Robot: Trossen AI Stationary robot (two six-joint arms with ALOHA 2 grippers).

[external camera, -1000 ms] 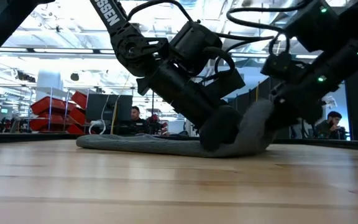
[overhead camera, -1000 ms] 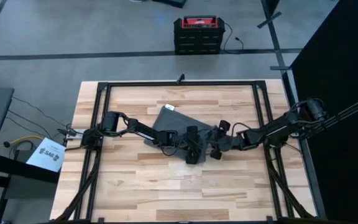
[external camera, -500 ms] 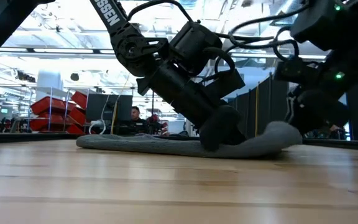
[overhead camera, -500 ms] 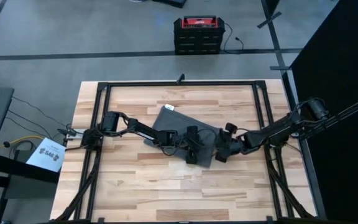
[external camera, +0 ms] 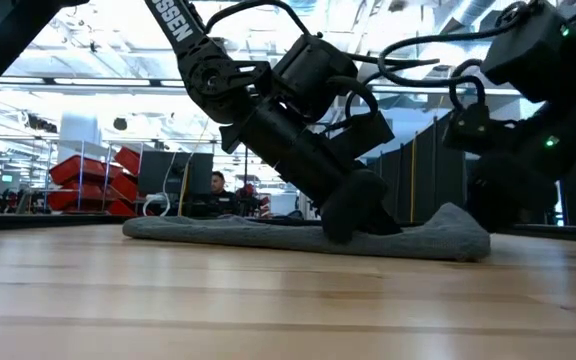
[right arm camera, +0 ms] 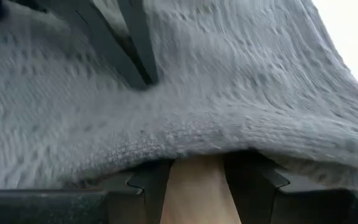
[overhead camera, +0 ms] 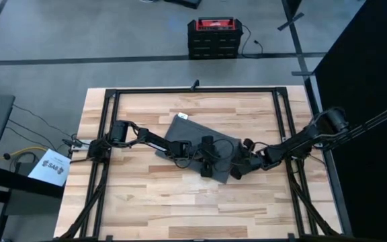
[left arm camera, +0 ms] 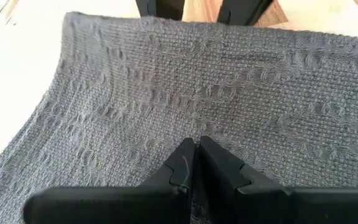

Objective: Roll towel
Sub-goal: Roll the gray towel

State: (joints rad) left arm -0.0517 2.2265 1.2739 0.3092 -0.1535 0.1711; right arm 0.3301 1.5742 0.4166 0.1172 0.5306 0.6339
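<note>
The dark grey towel (overhead camera: 192,138) lies spread on the wooden table, its white tag (overhead camera: 182,116) at the far left corner. My left gripper (overhead camera: 207,168) stands shut on the towel's near part, seen from the side in the low view (external camera: 353,228). My right gripper (overhead camera: 237,173) sits low at the towel's near right edge (external camera: 468,242), fingers open, with bare wood between them (right arm camera: 197,180). That edge lies on the table in the low view. My left gripper presses its shut fingertips (left arm camera: 194,152) down on the towel's upper face (left arm camera: 229,87), a little in from the near edge. The fingers slant down from the table's left. The cloth lies flat under them. My right gripper's open fingers (right arm camera: 151,180) come in low from the table's right. The towel's thick edge (right arm camera: 197,146) lies across their tips and hides them. Whether that edge rests on the fingers I cannot tell.
Black frame rails (overhead camera: 193,89) run around the table's sides. A red and black case (overhead camera: 213,37) stands on the floor beyond the far edge. Bare wood (overhead camera: 193,208) stretches between the towel and the near edge.
My right gripper has gone down and toward the table's near edge. The towel's right end, raised off the table a second ago, has come down and still bulges up in a hump; the part under my left gripper has stayed in place.
</note>
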